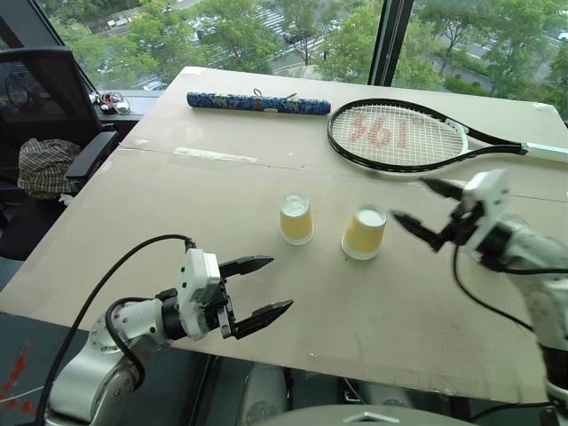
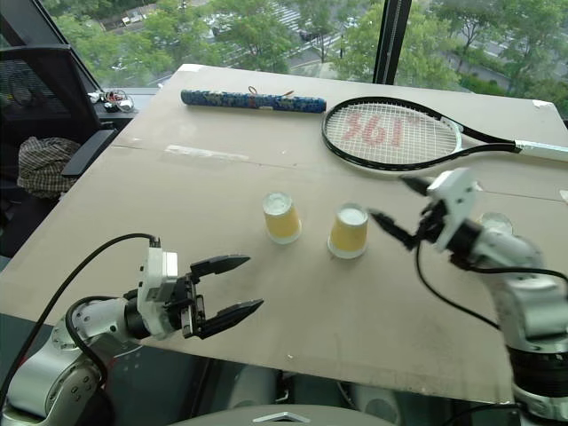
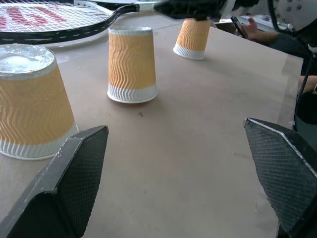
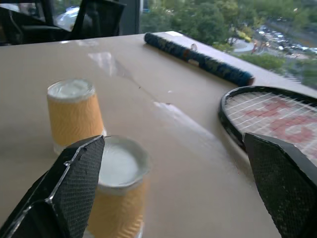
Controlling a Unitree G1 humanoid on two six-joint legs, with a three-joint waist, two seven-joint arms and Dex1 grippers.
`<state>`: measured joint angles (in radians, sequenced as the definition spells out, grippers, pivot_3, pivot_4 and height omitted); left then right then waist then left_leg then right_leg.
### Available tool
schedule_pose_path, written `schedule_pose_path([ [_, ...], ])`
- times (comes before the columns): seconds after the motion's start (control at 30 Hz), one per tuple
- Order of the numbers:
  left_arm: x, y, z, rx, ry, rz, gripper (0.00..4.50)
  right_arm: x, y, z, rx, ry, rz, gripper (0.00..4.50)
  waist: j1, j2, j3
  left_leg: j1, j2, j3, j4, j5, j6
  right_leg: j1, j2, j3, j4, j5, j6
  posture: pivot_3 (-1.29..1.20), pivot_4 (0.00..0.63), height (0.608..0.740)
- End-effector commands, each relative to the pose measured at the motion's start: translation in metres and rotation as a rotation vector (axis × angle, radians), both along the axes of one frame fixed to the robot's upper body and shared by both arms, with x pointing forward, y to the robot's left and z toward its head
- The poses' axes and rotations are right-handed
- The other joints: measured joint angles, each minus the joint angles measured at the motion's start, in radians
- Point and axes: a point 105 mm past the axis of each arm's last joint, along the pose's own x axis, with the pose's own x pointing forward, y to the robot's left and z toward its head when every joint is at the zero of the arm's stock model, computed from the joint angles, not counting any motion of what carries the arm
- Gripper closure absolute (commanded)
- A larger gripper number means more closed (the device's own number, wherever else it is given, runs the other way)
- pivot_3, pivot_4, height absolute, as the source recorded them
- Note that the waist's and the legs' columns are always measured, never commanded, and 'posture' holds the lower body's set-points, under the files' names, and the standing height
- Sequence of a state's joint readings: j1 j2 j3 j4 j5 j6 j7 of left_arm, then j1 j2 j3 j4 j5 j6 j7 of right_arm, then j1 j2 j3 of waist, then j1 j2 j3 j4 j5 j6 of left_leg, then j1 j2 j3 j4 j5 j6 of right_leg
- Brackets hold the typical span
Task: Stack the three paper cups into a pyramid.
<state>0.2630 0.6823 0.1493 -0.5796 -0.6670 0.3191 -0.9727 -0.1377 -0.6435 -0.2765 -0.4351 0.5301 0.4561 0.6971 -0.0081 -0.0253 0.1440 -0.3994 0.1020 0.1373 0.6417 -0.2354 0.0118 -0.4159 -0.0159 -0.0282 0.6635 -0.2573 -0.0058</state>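
Two paper cups stand upside down on the counter [image 1: 177,204], side by side and slightly apart: one cup [image 1: 295,218] toward my left, the other cup [image 1: 365,232] toward my right. A third cup [image 2: 496,222] sits farther right, mostly hidden behind my right arm. My right pincer [image 1: 428,209] hangs above the counter just right of the middle cup, fingers spread wide, holding nothing. My left pincer [image 1: 257,286] hovers near the counter's front edge, also open and empty. Behind the cups lie a tennis racket [image 1: 399,135] and a blue patterned tube [image 1: 257,103].
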Motion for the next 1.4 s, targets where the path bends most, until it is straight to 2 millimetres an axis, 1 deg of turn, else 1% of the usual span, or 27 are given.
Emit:
schedule_pose_path([
  [0.03, -0.002, -0.006, 0.012, -0.017, -0.047, -0.046, 0.0, 0.004, -0.053, 0.002, -0.076, -0.016, -0.265, 0.09, -0.001, 0.0, 0.0, 0.0, 0.0, 0.0, 0.0, 0.0, 0.0, 0.0, 0.0, 0.0, 0.0, 0.0, 0.0, 0.0, 0.15, 0.74],
  [0.1, -0.003, -0.008, 0.012, -0.022, -0.043, -0.065, 0.0, 0.006, -0.083, -0.014, -0.124, 0.033, -0.408, 0.09, -0.001, 0.0, 0.0, 0.0, 0.0, 0.0, 0.0, 0.0, 0.0, 0.0, 0.0, 0.0, 0.0, 0.0, 0.0, 0.0, 0.15, 0.74],
  [0.17, -0.003, -0.009, 0.012, -0.02, -0.042, -0.083, 0.0, 0.006, -0.101, -0.026, -0.12, 0.073, -0.504, 0.09, -0.003, 0.0, 0.0, 0.0, 0.0, 0.0, 0.0, 0.0, 0.0, 0.0, 0.0, 0.0, 0.0, 0.0, 0.0, 0.0, 0.15, 0.74],
  [0.2, -0.004, -0.01, 0.012, -0.019, -0.043, -0.09, 0.0, 0.005, -0.105, -0.031, -0.126, 0.087, -0.529, 0.09, -0.006, 0.0, 0.0, 0.0, -0.001, 0.0, 0.0, 0.0, 0.0, 0.0, 0.0, 0.001, 0.0, 0.0, 0.0, 0.0, 0.15, 0.74],
  [0.3, -0.006, -0.011, 0.017, -0.038, -0.052, -0.127, 0.0, 0.002, -0.109, -0.039, -0.104, 0.117, -0.576, 0.09, -0.01, 0.001, -0.001, 0.001, 0.0, 0.0, 0.0, 0.0, 0.0, 0.0, 0.0, 0.002, 0.001, 0.0, 0.001, 0.0, 0.15, 0.74],
  [0.47, -0.01, -0.013, 0.024, -0.077, -0.057, -0.179, 0.0, -0.003, -0.111, -0.045, -0.045, 0.167, -0.624, 0.09, -0.006, 0.002, -0.001, 0.001, 0.0, 0.0, 0.0, 0.0, 0.0, 0.0, 0.001, 0.001, 0.001, -0.001, 0.003, 0.0, 0.15, 0.74],
  [0.57, -0.01, -0.013, 0.024, -0.076, -0.061, -0.191, 0.0, -0.006, -0.119, -0.052, 0.027, 0.226, -0.672, 0.09, -0.005, 0.002, -0.001, 0.001, 0.0, 0.0, 0.0, 0.0, 0.0, 0.0, 0.001, 0.001, 0.001, -0.001, 0.003, 0.0, 0.15, 0.74],
  [0.7, -0.009, -0.014, 0.024, -0.076, -0.063, -0.194, 0.0, -0.008, -0.124, -0.056, 0.053, 0.252, -0.699, 0.09, -0.005, 0.002, -0.001, 0.001, -0.001, 0.0, 0.0, 0.0, 0.0, 0.0, 0.001, 0.001, 0.001, -0.001, 0.002, 0.0, 0.15, 0.74],
  [0.8, -0.009, -0.015, 0.024, -0.075, -0.062, -0.196, 0.0, -0.009, -0.124, -0.057, 0.05, 0.258, -0.69, 0.87, -0.005, 0.002, -0.001, 0.001, -0.001, -0.001, 0.0, 0.0, 0.0, 0.0, 0.001, 0.001, 0.001, -0.001, 0.002, 0.0, 0.15, 0.74],
  [0.87, -0.009, -0.015, 0.024, -0.074, -0.059, -0.195, 0.0, -0.009, -0.12, -0.054, 0.056, 0.241, -0.655, 1.87, -0.005, 0.002, -0.001, 0.001, -0.001, -0.001, 0.0, 0.0, 0.0, 0.0, 0.001, 0.001, 0.001, -0.001, 0.002, 0.0, 0.15, 0.74],
  [0.9, -0.009, -0.014, 0.023, -0.073, -0.055, -0.191, 0.0, -0.01, -0.115, -0.049, 0.067, 0.23, -0.615, 2.23, -0.005, 0.002, -0.001, 0.001, -0.001, -0.001, 0.0, 0.0, 0.0, 0.0, 0.001, 0.001, 0.001, -0.001, 0.002, 0.0, 0.15, 0.74],
  [0.93, -0.009, -0.014, 0.023, -0.072, -0.051, -0.186, 0.0, -0.011, -0.107, -0.045, 0.079, 0.222, -0.563, 2.39, -0.005, 0.002, -0.001, 0.001, -0.001, -0.001, 0.0, 0.0, 0.0, 0.0, 0.001, 0.001, 0.001, -0.001, 0.003, 0.0, 0.15, 0.74],
  [1.07, -0.007, -0.009, 0.019, -0.069, -0.033, -0.165, 0.0, -0.02, -0.063, -0.027, 0.141, 0.213, -0.284, 2.39, -0.006, 0.003, 0.0, 0.001, 0.0, -0.001, 0.0, 0.0, 0.0, 0.0, 0.001, 0.001, 0.001, -0.002, 0.003, 0.0, 0.15, 0.74],
  [1.13, -0.008, -0.008, 0.017, -0.065, -0.026, -0.161, 0.0, -0.028, -0.03, -0.022, 0.127, 0.216, -0.095, 2.39, -0.006, 0.003, 0.0, 0.001, 0.0, -0.001, -0.001, 0.0, 0.0, 0.0, 0.002, 0.001, 0.001, -0.002, 0.004, 0.0, 0.15, 0.74],
  [1.2, -0.008, -0.008, 0.017, -0.062, -0.023, -0.16, 0.0, -0.033, -0.004, -0.021, 0.117, 0.224, 0.035, 2.39, -0.006, 0.002, 0.0, 0.001, 0.0, -0.001, -0.001, 0.0, 0.0, 0.0, 0.001, 0.001, 0.0, -0.002, 0.004, 0.0, 0.15, 0.74],
  [1.3, -0.008, -0.008, 0.018, -0.059, -0.026, -0.155, 0.0, -0.032, 0.019, -0.023, 0.084, 0.218, 0.112, 2.39, -0.006, 0.002, 0.0, 0.001, 0.0, -0.001, 0.0, 0.0, 0.0, 0.0, 0.001, 0.001, 0.0, -0.002, 0.004, 0.0, 0.15, 0.74],
  [1.4, -0.009, -0.007, 0.019, -0.056, -0.029, -0.146, 0.0, -0.03, 0.032, -0.031, 0.001, 0.22, 0.157, 2.39, -0.003, 0.002, 0.0, 0.0, 0.0, -0.001, 0.0, 0.0, 0.0, 0.0, 0.001, 0.0, 0.0, -0.002, 0.003, 0.0, 0.15, 0.74],
])
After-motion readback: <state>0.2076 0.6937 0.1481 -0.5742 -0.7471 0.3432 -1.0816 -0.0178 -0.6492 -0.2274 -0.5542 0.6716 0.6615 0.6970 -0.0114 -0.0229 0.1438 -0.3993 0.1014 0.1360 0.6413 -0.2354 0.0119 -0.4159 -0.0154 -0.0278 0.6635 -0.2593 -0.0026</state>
